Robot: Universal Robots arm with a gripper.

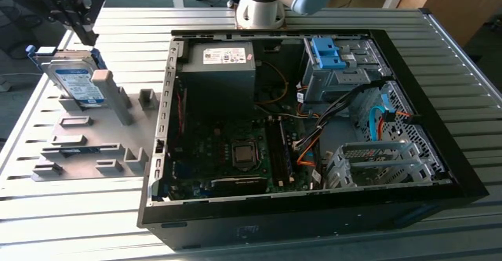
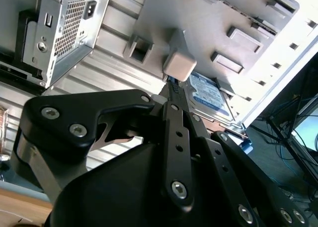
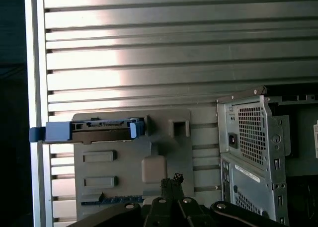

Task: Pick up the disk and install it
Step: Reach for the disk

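In the upper left of the exterior view, the tool (image 1: pixel 88 36) hung just above the disk (image 1: pixel 77 80), its fingers drawn narrow and holding nothing. The disk stood tilted on edge in the grey fixture plate (image 1: pixel 94 139) on the table (image 1: pixel 79 214), left of the open computer case (image 1: pixel 314 221) in that frame.
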